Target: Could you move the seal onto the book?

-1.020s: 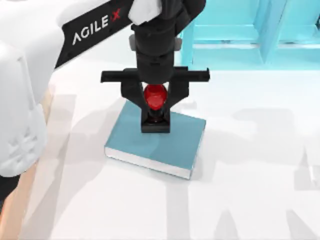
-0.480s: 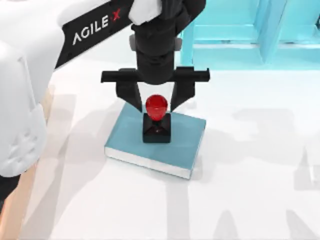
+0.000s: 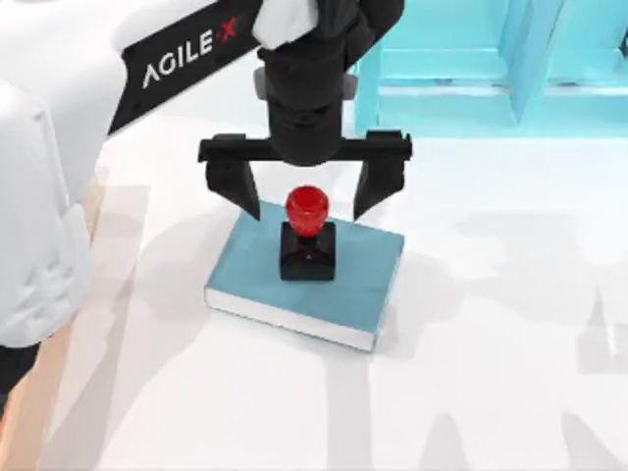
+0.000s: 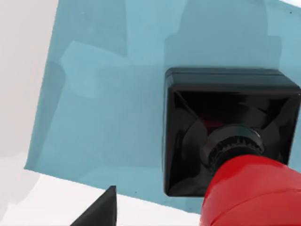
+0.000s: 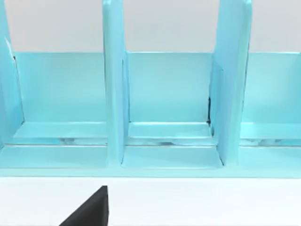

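Now the seal (image 3: 307, 235) stands upright on the book (image 3: 353, 285), its black square base flat on the teal cover near the book's middle, slightly toward its back edge, red knob pointing up. The left end effector (image 3: 307, 196) hangs directly above it with fingers spread wide, one on each side of the knob and touching neither; it grips nothing. In the left wrist view the base (image 4: 225, 122) sits wholly on the cover, near one edge but inside it. The book lies on the white worktop (image 3: 491, 392), with the cyan shelf unit (image 3: 491, 69) at its 1 o'clock. The right end effector (image 5: 89, 209) faces that shelf; I cannot tell its finger state.

Judging by looks, the seal is small, rigid and light, somewhat top-heavy. Its glossy knob may be slippery, so the narrow neck beneath it offers the surest hold. Placement appears done.
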